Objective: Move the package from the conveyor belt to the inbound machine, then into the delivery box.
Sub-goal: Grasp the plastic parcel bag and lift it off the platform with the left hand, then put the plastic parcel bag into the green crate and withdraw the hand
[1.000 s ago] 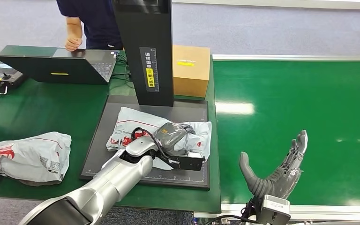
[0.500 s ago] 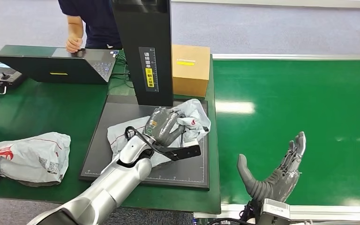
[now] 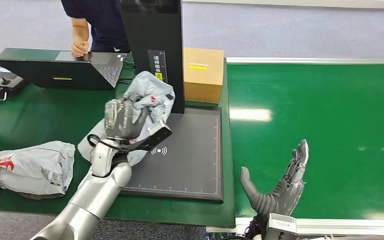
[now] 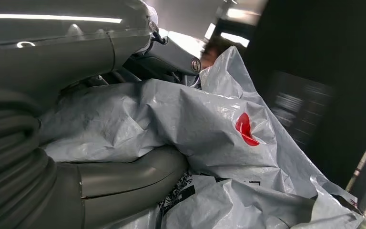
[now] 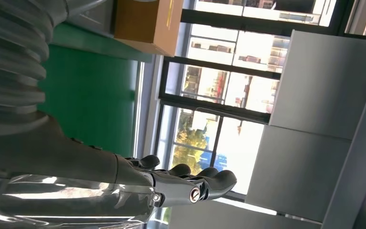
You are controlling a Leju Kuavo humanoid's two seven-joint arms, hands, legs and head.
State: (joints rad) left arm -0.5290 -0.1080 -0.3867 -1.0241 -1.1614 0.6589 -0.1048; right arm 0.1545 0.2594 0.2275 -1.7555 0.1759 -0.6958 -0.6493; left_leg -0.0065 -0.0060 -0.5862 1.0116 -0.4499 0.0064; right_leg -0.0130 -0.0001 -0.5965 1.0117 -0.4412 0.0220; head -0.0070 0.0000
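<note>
Conveyor belt (image 3: 320, 125): a broad glossy green band on the robot's right, running beside the green surface (image 3: 35, 125) that carries the other equipment.

Inbound machine (image 3: 180, 155): a flat dark platform with ruled edges and a white signal mark, backed by a tall black column (image 3: 152, 50) bearing a yellow label. The platform is bare except at its left edge, where the package overhangs it.

Person (image 3: 97, 22): stands at the far side of the surface in a dark top, one hand on an open laptop (image 3: 65, 70).

Cardboard box (image 3: 203, 74): brown, with a yellow sticker, standing just right of the column.

Second bag (image 3: 27, 167): a crumpled grey mailer with red print, lying on the surface near the left edge, well apart from the machine.

Package (image 3: 147, 95): a grey plastic mailer with red marks, bunched and creased, lifted clear above the left edge of the platform and close in front of the column. The left wrist view shows its wrinkled film, a red logo and black printed code.

Left hand (image 3: 122, 120): fingers closed around the gathered package, holding it aloft; thumb (image 4: 133, 176) pressed against the film.

Right hand (image 3: 280, 187): held over the near edge of the belt, fingers extended and spread, holding nothing.
</note>
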